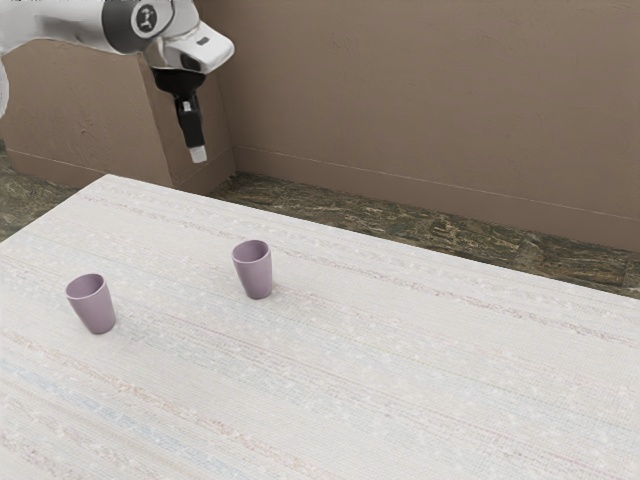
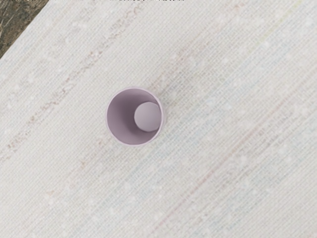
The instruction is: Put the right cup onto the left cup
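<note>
Hand (image 1: 198,155): raised, likely for clearance; whether clenched cannot be told.
Exterior view's right purple cup (image 1: 254,272): stood upright on the table (image 1: 400,360).
Exterior view's left purple cup (image 1: 96,311): mouth turned up, for nesting.

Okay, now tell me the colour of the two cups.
Both cups are a muted purple, clearest in the exterior view.

A plain brown wall (image 1: 430,110) spans the exterior view's top, above a dark, mottled green-brown floor (image 1: 450,230) and white, faintly striped table (image 1: 400,370).
</note>
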Tool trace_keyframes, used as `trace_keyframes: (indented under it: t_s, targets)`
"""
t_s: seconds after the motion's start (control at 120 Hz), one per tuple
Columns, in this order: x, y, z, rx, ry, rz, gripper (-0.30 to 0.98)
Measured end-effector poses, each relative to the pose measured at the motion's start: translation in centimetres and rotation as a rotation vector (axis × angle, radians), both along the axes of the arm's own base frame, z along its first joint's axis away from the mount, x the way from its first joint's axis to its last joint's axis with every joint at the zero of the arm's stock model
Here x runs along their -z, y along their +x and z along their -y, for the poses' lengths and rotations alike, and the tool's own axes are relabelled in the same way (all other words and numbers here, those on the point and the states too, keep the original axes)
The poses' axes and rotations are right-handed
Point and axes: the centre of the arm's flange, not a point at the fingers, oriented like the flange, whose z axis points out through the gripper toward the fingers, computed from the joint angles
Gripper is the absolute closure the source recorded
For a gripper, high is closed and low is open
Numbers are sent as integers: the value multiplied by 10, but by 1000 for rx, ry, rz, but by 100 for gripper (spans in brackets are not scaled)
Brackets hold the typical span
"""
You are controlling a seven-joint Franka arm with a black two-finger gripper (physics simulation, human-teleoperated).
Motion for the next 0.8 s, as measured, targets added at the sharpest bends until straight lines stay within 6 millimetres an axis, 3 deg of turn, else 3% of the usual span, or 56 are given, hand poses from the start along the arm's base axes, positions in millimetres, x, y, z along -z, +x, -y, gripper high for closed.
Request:
trace_keyframes:
  t_s: [0.058, 0.133, 0.267, 0.425, 0.55, 0.8]
  targets:
    - [15, 7, 12, 22, -13, -20, 0]
    - [36, 15, 12, 23, -34, -44, 0]
    - [81, 36, -14, 1, -46, -77, 0]
    - [124, 73, -29, 10, -33, -90, 0]
    - [159, 95, -54, 0, -32, -106, 0]
    - [232, 125, -63, 48, -51, -145, 0]
